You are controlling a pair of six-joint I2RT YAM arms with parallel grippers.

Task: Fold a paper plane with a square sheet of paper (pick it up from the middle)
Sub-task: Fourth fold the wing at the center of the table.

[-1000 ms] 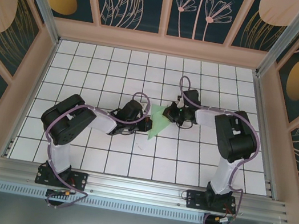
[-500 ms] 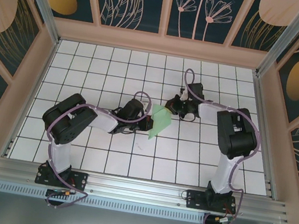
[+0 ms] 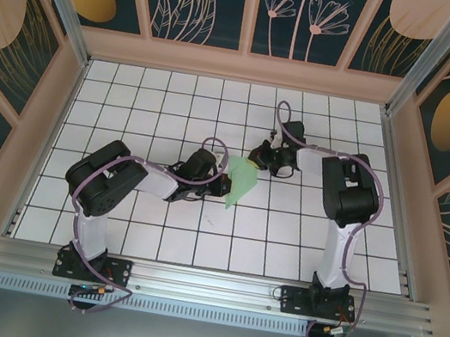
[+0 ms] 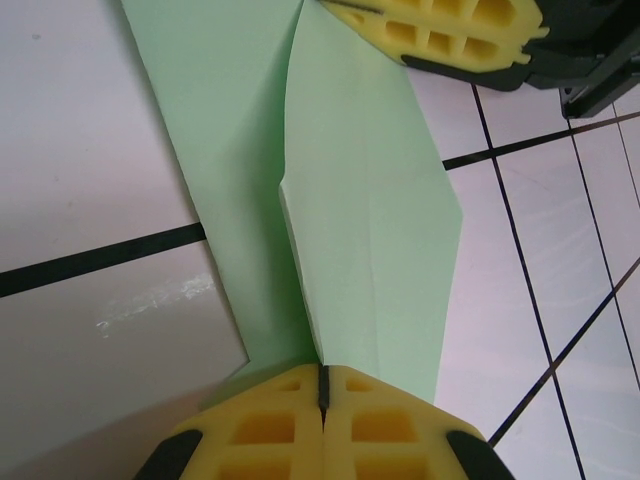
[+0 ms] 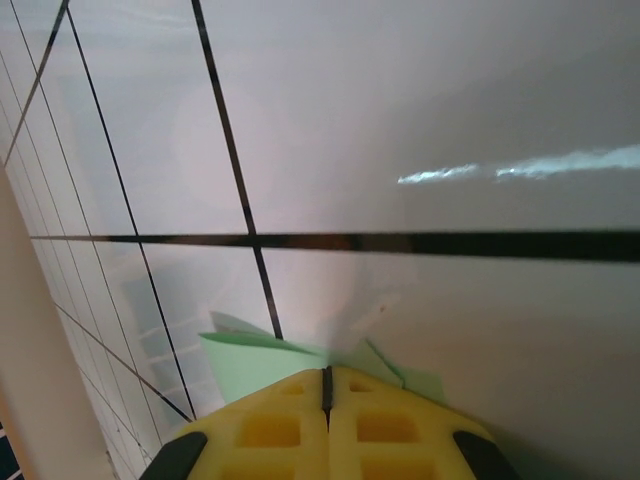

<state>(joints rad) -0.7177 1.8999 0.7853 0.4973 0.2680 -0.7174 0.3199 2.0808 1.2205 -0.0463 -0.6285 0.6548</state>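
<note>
White grid table [image 3: 282, 240] bears at its middle the half-folded mint-green paper [image 4: 370, 200], near end clamped in the left tool [image 4: 322, 378], far tip under the closed right tool [image 5: 326, 378]; diverging pulls would likely tear it.

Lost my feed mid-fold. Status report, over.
Left pincer shut on paper, one end. Right pincer shut on opposite end. Paper partly folded, creased lengthwise, spanning between them. Nothing blocking.

White bench [image 3: 152, 234] ruled in black grid lines, dark patterned walls [image 3: 44, 145] on three sides, metal rail [image 3: 205, 283] along the near edge, creased mint-green paper [image 3: 237, 186] near its middle, resting or just above, cannot tell
</note>
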